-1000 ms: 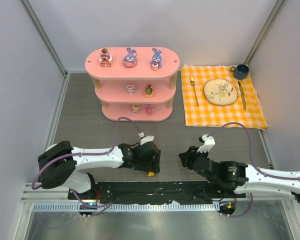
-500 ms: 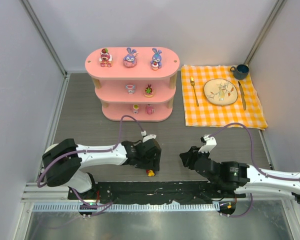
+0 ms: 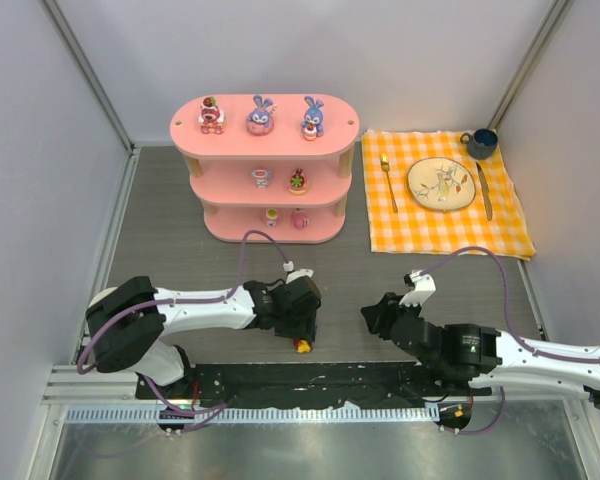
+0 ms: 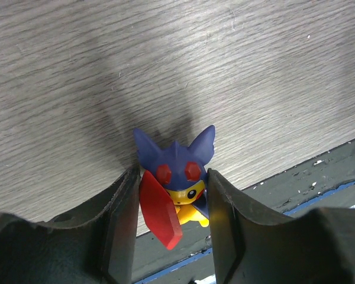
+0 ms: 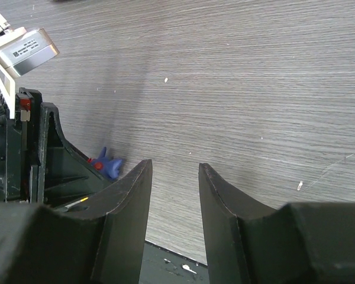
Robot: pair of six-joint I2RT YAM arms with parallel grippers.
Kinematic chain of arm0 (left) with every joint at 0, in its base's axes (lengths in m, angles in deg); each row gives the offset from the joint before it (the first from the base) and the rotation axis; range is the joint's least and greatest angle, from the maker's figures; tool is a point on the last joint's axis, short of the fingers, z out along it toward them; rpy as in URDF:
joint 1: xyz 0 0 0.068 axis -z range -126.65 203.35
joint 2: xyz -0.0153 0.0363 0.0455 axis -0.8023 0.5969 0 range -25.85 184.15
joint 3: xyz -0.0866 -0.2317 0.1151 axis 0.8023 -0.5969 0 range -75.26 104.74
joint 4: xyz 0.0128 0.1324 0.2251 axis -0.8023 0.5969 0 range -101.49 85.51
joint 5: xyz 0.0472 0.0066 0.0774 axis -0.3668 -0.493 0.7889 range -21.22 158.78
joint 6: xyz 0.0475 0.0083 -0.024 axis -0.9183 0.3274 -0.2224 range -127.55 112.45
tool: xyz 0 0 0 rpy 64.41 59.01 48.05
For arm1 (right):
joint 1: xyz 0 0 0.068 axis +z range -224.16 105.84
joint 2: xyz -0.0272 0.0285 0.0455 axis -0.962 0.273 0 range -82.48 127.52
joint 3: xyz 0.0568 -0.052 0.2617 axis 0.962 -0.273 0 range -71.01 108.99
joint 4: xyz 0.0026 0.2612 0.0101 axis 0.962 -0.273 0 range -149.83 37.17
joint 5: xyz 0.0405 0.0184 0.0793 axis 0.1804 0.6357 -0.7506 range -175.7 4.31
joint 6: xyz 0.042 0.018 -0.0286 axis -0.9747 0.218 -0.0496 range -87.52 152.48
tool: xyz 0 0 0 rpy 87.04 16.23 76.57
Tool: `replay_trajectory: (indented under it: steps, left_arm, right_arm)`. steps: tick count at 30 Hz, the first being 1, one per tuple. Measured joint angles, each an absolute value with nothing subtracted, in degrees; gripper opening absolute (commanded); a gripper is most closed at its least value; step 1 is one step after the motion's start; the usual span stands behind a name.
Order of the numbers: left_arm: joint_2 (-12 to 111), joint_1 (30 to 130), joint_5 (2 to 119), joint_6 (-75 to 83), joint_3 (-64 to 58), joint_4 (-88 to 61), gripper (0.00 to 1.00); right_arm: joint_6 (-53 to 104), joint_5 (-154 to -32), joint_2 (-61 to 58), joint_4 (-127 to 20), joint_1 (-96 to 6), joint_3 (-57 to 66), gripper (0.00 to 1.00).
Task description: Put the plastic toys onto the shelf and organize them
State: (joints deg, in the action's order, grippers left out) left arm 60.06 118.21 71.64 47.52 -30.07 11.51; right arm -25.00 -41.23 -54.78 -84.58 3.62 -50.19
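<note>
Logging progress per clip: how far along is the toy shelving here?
Done: seven toys stand on the shelf, three on top, two on each lower board. In hand: the left tool grips the red-yellow-purple toy at the near edge of the table, not yet lifted. Left: shelving that one. The right tool is open and empty.

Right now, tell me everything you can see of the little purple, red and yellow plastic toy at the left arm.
The small purple-hooded yellow plastic figurine looks glossy and hard: a purple hood with two pointed ears and red eyes over a yellow face, plus a flat red piece slanting down one side. It sits on the grey wood-grain tabletop right at its near edge, facing the wrist camera. The left arm's black end effector flanks it, a finger against each side.
</note>
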Motion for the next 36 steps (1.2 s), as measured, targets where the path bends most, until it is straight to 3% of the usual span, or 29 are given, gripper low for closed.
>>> replay_trajectory:
  steps: [8, 15, 24, 31, 36]
  left_arm:
    - [58.51, 118.14, 72.55, 46.17, -30.13, 11.6, 0.01]
    - [41.27, 118.1, 82.5, 41.01, -32.58, 11.07, 0.0]
    - [14.18, 118.04, 105.97, 27.26, -41.78, 2.73, 0.0]
    - [9.38, 114.36, 118.41, 7.66, -51.12, -20.53, 0.0]
    - [13.55, 105.45, 116.49, -0.47, -52.54, -31.48, 0.0]
  right_arm:
    - [-25.22, -41.23, -55.13, -84.82, 3.62, -50.37, 0.43]
    - [-25.15, -41.21, -54.73, -84.99, 3.62, -50.37, 0.43]
    - [-24.84, -41.21, -51.3, -85.06, 3.62, -50.3, 0.44]
    - [-23.77, -41.16, -48.11, -85.01, 3.62, -48.66, 0.44]
    - [-22.18, -40.68, -45.99, -84.97, 3.62, -47.07, 0.44]
